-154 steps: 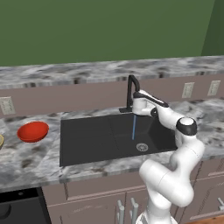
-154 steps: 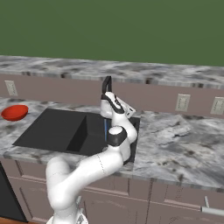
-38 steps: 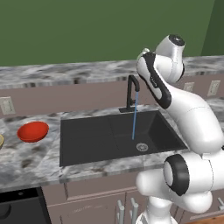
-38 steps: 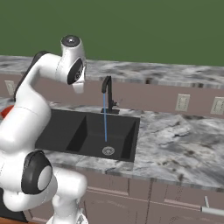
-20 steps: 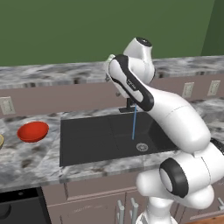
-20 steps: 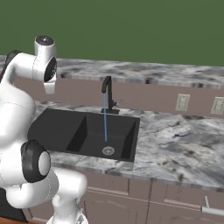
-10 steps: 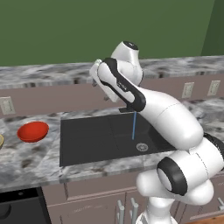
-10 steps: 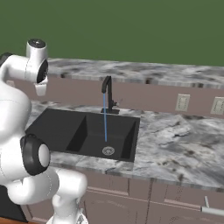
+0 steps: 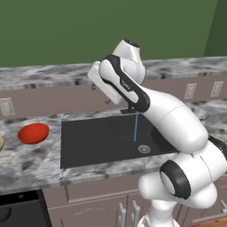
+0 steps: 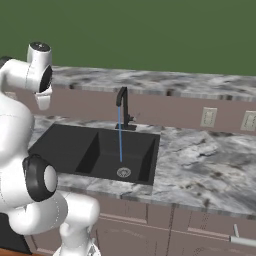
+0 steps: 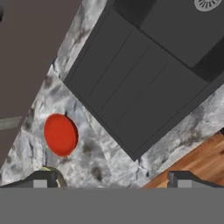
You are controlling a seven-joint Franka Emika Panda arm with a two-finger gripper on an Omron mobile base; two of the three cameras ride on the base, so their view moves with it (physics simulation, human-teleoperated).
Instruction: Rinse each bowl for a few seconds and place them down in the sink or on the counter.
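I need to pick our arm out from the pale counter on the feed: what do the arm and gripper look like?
The arm is glossy white, built of rounded segments with black bands and black round caps at the joints; no loose cables show. The gripper has two small dark grey, blocky fingertips with a lighter grey patch.

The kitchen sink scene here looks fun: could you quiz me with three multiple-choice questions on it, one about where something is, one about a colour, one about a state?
1. Where does the glossy red round bowl sit?
A. in the basin
B. on the grey-and-white marbled counter beside the matte black sink
C. in the hand

2. What colour is the arched faucet?
A. silver
B. white
C. black

3. What is the faucet doing?
A. running
B. off
C. lying detached

Answers: 1 B, the bowl rests on the stone left of the basin in the left base view. 2 C, it is dark like the sink. 3 A, a thin blue stream falls towards the round silver drain.
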